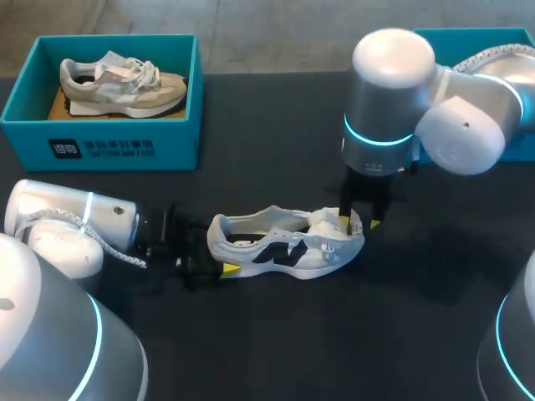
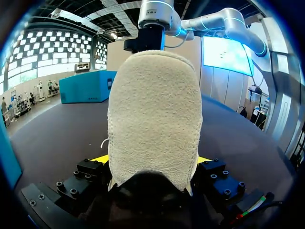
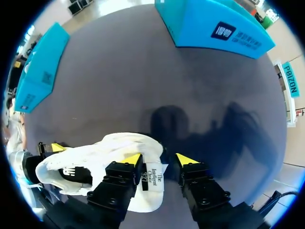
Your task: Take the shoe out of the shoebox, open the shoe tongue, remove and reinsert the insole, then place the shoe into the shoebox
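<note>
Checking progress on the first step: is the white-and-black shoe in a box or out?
Out. The shoe sits on the dark table, apart from the teal box behind it.

There are two shoes, two teal shoeboxes, two robot arms and two hands.

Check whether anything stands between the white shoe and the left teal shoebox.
Nothing visible lies on the table between the white shoe and the teal shoebox; a beige sneaker already fills that box.

Left arm low, level; left fingers clamp shoe heel. Right arm wrist vertical, right fingers parted, pointing down.
</note>
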{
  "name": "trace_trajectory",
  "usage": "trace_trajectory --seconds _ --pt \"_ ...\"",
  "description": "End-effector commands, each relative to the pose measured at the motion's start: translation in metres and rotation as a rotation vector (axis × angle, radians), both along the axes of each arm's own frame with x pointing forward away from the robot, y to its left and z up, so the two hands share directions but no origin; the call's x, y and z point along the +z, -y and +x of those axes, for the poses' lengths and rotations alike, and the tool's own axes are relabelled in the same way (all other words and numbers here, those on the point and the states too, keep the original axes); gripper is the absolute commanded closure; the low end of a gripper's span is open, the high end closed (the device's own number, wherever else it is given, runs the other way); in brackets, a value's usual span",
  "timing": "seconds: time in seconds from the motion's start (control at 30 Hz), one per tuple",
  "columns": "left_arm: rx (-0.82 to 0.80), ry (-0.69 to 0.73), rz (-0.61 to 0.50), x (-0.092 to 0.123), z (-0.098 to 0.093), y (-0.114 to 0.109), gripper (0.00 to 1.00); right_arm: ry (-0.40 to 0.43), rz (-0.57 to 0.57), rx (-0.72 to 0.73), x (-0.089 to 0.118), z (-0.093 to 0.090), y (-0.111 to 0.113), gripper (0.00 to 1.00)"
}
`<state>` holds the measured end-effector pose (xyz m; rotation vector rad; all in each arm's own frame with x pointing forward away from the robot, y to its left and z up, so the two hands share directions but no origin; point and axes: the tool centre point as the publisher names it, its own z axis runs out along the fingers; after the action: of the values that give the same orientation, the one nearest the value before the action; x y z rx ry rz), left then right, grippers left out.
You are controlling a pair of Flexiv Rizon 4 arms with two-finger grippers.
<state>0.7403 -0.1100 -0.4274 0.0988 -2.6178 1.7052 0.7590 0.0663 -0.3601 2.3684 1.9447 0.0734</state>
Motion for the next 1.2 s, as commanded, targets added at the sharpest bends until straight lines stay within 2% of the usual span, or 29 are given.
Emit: trace_trajectory --seconds 0.03,0.3,0.7,0.9,1.1,1.2 --pt "0.000 0.000 0.002 -0.005 0.001 0.000 1.00 0.031 -0.027 0.013 0.028 -0.005 -0.005 0.52" --pt "0.000 0.000 0.002 -0.005 0.001 0.000 1.00 0.088 -0.074 0.053 0.066 -0.001 -0.015 0.35" --pt "0.000 0.000 0.002 -0.005 0.001 0.000 1.00 0.188 -0.106 0.171 0.122 0.005 -0.043 0.27" --pt "0.000 0.000 0.002 -0.005 0.001 0.000 1.00 0.264 -0.085 0.298 0.151 0.005 -0.067 0.22" --pt "0.000 0.000 0.002 -0.005 0.001 0.000 1.00 0.308 -0.097 0.479 0.167 0.003 -0.086 0.13" --pt "0.000 0.000 0.002 -0.005 0.001 0.000 1.00 0.313 -0.122 0.614 0.172 0.002 -0.097 0.19"
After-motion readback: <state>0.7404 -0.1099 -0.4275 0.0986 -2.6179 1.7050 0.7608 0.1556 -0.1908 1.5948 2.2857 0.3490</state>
